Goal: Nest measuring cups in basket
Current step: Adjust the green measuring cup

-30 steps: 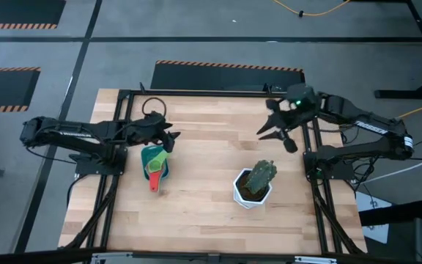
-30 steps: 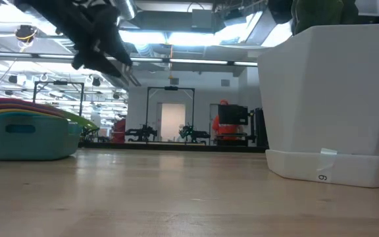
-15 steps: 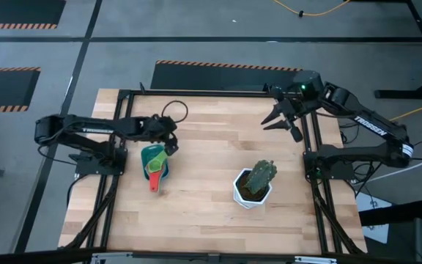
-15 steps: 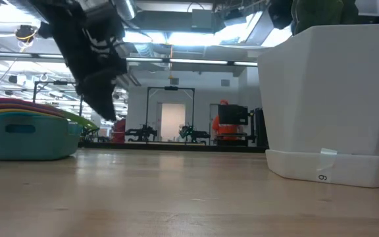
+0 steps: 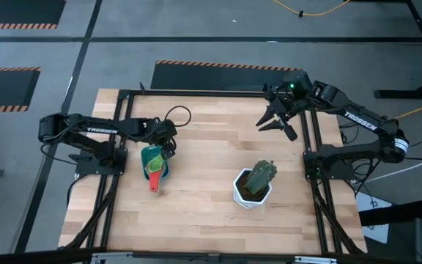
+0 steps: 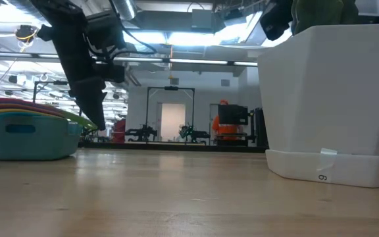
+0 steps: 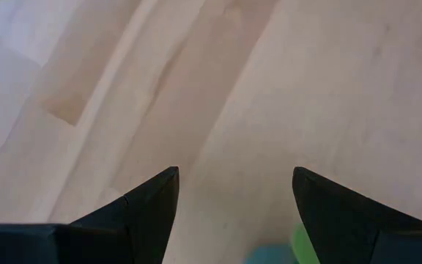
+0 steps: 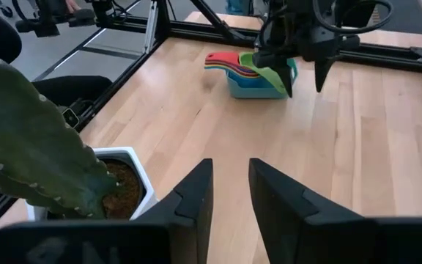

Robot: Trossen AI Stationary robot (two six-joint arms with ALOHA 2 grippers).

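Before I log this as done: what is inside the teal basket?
The basket holds stacked measuring cups: green on top, with yellow, orange and red handles fanned over one rim. The cups beneath and the basket floor are covered. The left hand, open and empty, hovers beside it.

High view looks straight down, low view skims level across; both share the basket (image 5: pixel 154 163) and white pot (image 6: pixel 334 99).

My left pincer (image 5: pixel 171 144) hangs spread just beside the far right corner of the basket (image 5: pixel 154 163), whose stacked cups (image 5: pixel 154 169) jut their handles toward the near edge. Bare wood lies open between the basket and the white plant pot (image 5: pixel 252 189). My right pincer (image 5: pixel 275 123) hovers over the far right, with free table (image 5: pixel 204 213) below it.
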